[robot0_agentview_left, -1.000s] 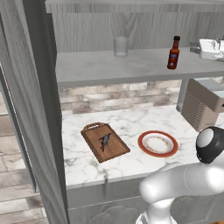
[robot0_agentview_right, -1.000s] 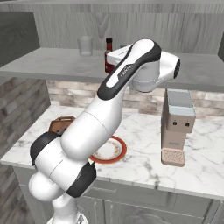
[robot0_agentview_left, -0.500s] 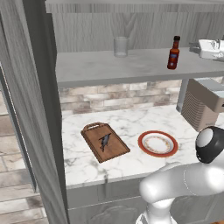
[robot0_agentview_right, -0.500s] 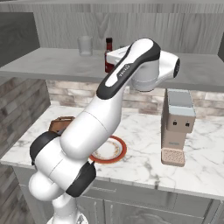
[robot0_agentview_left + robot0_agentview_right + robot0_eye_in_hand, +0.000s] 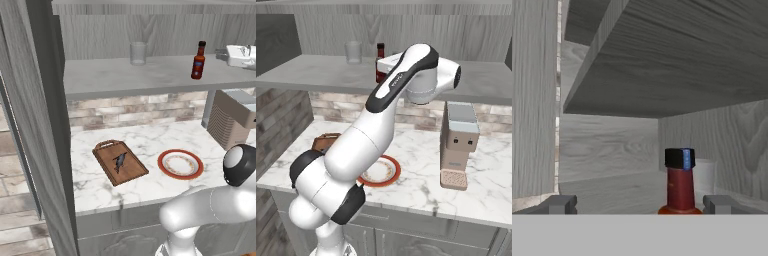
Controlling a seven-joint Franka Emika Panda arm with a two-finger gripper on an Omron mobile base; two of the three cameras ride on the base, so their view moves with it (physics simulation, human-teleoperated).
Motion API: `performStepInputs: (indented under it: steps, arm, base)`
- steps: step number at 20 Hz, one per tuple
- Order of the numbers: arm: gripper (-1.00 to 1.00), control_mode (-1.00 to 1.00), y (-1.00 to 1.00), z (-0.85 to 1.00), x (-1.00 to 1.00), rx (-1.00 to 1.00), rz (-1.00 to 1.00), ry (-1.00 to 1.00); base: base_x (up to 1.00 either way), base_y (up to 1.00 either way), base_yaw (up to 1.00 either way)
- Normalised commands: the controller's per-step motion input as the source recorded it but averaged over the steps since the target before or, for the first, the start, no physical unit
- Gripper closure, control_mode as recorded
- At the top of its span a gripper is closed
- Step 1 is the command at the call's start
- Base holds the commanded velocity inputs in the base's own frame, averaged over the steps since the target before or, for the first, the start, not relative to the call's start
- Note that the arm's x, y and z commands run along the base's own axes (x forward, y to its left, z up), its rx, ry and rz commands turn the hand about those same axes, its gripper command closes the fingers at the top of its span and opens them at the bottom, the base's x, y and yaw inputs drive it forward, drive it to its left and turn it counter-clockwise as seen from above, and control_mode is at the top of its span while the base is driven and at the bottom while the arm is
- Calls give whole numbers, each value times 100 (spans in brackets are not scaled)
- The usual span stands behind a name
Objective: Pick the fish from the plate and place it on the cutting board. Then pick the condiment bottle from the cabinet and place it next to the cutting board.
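We see the fish (image 5: 119, 160) lying on the board (image 5: 120, 162), which sits on the bench (image 5: 150, 142). The plate (image 5: 180, 164) is just beside the board, on the same bench. The bottle (image 5: 198, 61) stands upright on the shelf (image 5: 110, 75) of the cabinet (image 5: 45, 100), well apart from a clear glass (image 5: 138, 53) on that shelf. Our end effector (image 5: 639, 204) is open wide. In the hand view the bottle's neck and black cap rise between its two fingertips (image 5: 561, 204), and we cannot tell if they touch it. A coffee machine (image 5: 458, 145) stands on the bench near the plate.
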Motion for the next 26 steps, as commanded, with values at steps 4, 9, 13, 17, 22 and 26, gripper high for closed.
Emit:
performStepInputs:
  steps: [4, 9, 13, 17, 22, 26]
  arm:
    - [-100, -100, 2, 0, 3, 0, 0, 0]
    - [-100, -100, 3, 0, 0, 0, 0, 0]
    - [-100, -100, 3, 0, 0, 0, 0, 0]
    - [-100, -100, 4, 0, 0, 0, 0, 0]
    - [-100, -100, 5, 0, 0, 0, 0, 0]
    - [-100, -100, 2, 0, 5, 0, 0, 0]
  base:
    - [0, 0, 0]
    - [0, 0, 0]
    - [0, 0, 0]
    - [0, 0, 0]
    - [0, 0, 0]
    - [0, 0, 0]
